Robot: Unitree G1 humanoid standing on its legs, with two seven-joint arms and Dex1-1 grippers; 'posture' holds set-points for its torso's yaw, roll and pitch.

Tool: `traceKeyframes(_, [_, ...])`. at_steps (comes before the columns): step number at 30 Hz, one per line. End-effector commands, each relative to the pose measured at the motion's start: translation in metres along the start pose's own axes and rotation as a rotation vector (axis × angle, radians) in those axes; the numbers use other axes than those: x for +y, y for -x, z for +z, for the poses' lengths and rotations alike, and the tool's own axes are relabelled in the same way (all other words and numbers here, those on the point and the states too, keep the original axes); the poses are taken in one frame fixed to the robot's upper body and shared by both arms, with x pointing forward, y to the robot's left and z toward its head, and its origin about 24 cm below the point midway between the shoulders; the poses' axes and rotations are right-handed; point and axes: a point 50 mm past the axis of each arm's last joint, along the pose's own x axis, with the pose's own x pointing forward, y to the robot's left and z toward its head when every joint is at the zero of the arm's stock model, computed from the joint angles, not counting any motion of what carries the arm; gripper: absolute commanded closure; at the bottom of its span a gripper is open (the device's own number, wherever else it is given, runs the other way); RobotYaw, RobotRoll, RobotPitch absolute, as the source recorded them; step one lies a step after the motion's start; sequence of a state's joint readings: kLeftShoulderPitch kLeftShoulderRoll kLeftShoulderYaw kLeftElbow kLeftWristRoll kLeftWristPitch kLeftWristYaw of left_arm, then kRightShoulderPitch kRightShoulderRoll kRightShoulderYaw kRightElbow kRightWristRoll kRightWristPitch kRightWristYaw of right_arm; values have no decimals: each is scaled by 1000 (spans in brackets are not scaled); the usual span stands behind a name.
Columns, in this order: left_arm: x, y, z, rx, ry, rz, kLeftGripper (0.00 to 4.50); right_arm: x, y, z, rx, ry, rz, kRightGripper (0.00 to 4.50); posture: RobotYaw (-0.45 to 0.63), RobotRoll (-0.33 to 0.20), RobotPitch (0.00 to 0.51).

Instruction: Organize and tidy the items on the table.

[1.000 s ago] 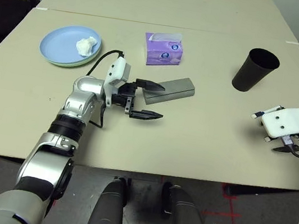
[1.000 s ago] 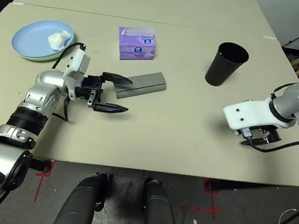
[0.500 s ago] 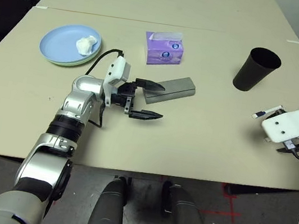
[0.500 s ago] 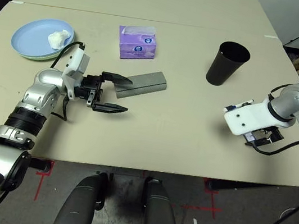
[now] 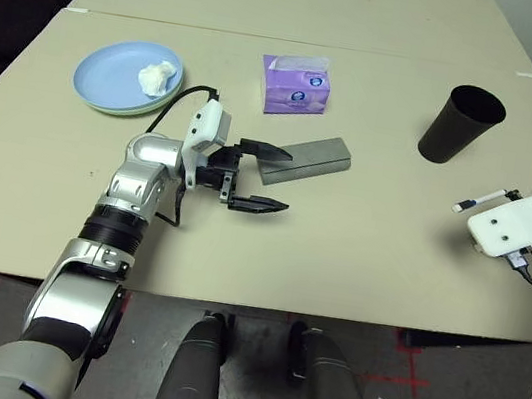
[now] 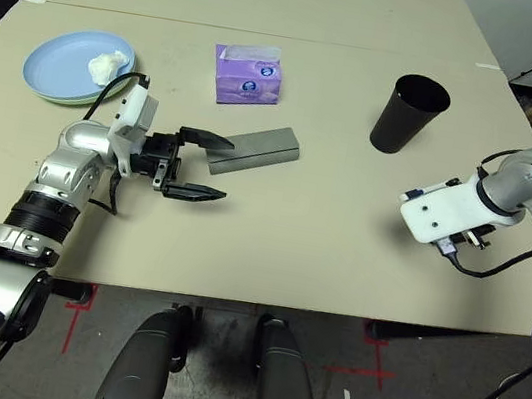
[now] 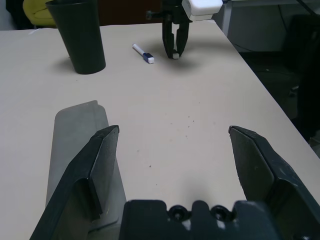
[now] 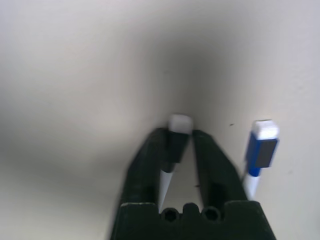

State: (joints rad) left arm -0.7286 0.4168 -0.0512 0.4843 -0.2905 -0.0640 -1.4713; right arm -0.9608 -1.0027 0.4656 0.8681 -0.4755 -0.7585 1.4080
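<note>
1. Starting at the far left of the table (image 5: 357,265): the light blue plate (image 5: 114,74) lay stacked on the pale green plate (image 5: 123,114), whose rim showed along the near edge.
2. The crumpled white tissue (image 5: 157,77) sat on the blue plate, toward its right side.
3. The left gripper (image 5: 287,179) reached roughly level toward the right, just above the tabletop. Its jaws stood spread wide with nothing between them.
4. The farther finger lay over the left end of the grey oblong glasses case (image 5: 313,158). Contact could not be told. The case lay flat and angled, near the table's middle.
5. The purple tissue box (image 5: 295,88) stood just beyond the case, apart from it, with a tissue peeking from the top.
6. The black tapered cup (image 5: 460,125) stood upright and open-mouthed, well right of the box.
7. A white marker with a blue end (image 5: 478,201) lay on the table nearer than the cup.
8. The right gripper (image 7: 174,54) pointed steeply down just beside that marker. Its jaws were closing on a small white-tipped piece (image 8: 179,124) of a kind that could not be told.
</note>
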Motion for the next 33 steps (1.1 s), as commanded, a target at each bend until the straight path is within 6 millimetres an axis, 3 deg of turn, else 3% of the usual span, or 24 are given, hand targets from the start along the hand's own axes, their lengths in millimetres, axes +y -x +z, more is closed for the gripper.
traceKeyframes(1, [-2, 0, -2, 9, 2, -16, 0, 7, -9, 0, -22, -10, 38, 4075, 85, 0, 233])
traceKeyframes(10, [1, 0, -3, 15, 3, -16, 0, -12, 12, 15, -280, -254, -49, 4075, 76, 0, 225])
traceKeyframes(18, [2, 0, -3, 19, 1, -16, 0, -45, 36, 48, -826, -599, -288, 4075, 73, 0, 221])
traceKeyframes(22, [1, 0, -4, 18, 1, -16, 0, -57, 48, 56, -1125, -766, -472, 4075, 71, 0, 220])
traceKeyframes(25, [1, 0, -4, 16, 3, -14, 0, -63, 49, 55, -1336, -938, -789, 4075, 69, 0, 220])
traceKeyframes(33, [2, -2, -4, 14, 3, -15, 0, -64, 41, 63, -1384, -1118, -1254, 4075, 56, 0, 217])
